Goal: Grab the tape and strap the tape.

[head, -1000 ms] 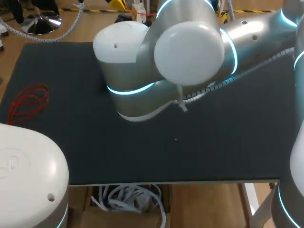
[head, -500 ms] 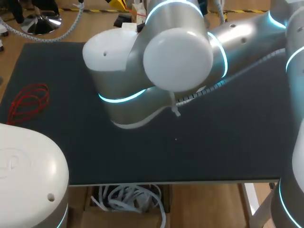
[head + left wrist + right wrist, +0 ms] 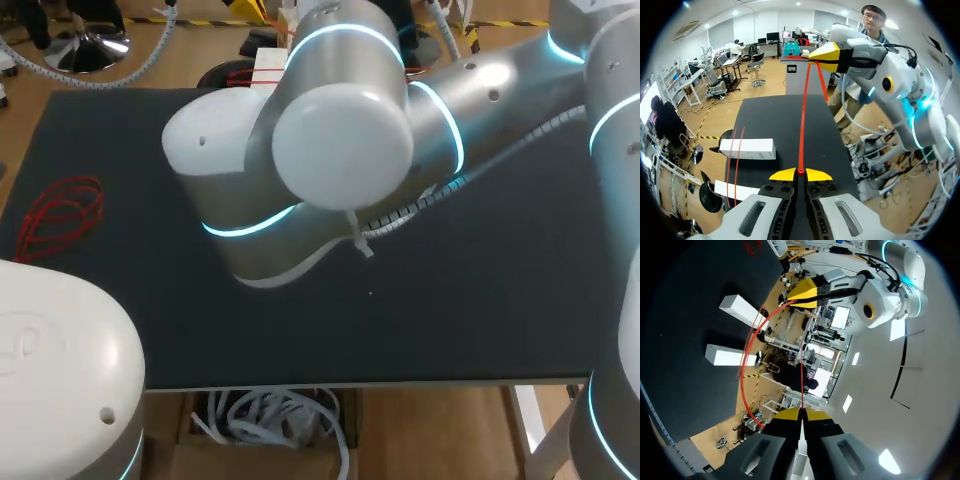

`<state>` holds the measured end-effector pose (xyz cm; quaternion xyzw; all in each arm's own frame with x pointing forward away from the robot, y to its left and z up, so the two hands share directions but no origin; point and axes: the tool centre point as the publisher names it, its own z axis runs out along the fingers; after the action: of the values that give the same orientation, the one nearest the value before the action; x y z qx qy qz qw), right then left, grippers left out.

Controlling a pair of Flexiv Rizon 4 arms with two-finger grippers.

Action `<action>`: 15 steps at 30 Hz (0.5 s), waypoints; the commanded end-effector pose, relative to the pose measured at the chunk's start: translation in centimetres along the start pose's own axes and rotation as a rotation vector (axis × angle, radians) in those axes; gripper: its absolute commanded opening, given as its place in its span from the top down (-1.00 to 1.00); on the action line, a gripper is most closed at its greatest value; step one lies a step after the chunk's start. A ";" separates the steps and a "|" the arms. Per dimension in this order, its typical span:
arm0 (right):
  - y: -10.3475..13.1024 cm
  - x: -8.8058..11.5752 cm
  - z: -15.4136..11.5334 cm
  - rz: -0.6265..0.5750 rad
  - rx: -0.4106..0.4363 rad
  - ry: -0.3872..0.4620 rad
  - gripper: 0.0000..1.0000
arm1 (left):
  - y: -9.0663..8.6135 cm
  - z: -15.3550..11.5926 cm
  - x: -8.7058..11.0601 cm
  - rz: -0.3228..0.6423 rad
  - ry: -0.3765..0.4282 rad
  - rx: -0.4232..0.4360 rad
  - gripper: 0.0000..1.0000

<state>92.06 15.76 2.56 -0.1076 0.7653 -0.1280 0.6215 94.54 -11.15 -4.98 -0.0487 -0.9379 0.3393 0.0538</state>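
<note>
Left gripper [image 3: 800, 173] and right gripper [image 3: 801, 413] each pinched the red tape [image 3: 803, 120], fingers narrow on it; it ran straight between them above the bench [image 3: 480, 300], long axis gripper-to-gripper.

Bright, even light is coming from overhead. Glare is shining off the silver shell of the right arm [image 3: 470, 90], whose cyan rings are glowing. The dark surface [image 3: 480, 300] is reflecting little. Light is falling evenly on the left gripper [image 3: 800, 174].
</note>
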 end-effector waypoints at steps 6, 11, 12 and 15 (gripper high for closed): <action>2.0 0.4 1.3 -0.021 0.003 0.012 1.00 | 0.0 -0.1 0.0 -0.001 0.001 -0.003 1.00; 3.0 0.0 1.6 -0.019 -0.015 0.010 1.00 | 0.0 -0.1 0.0 -0.001 0.001 -0.003 1.00; 3.1 0.0 1.7 -0.019 -0.016 0.009 1.00 | 0.0 -0.1 0.0 -0.001 0.001 -0.003 1.00; 3.5 0.0 1.9 -0.022 -0.021 0.009 1.00 | 0.0 -0.1 0.0 -0.001 0.001 -0.003 1.00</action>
<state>93.73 18.58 0.88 -0.1220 0.7673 -0.1240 0.6173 94.54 -11.15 -4.98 -0.0487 -0.9379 0.3393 0.0538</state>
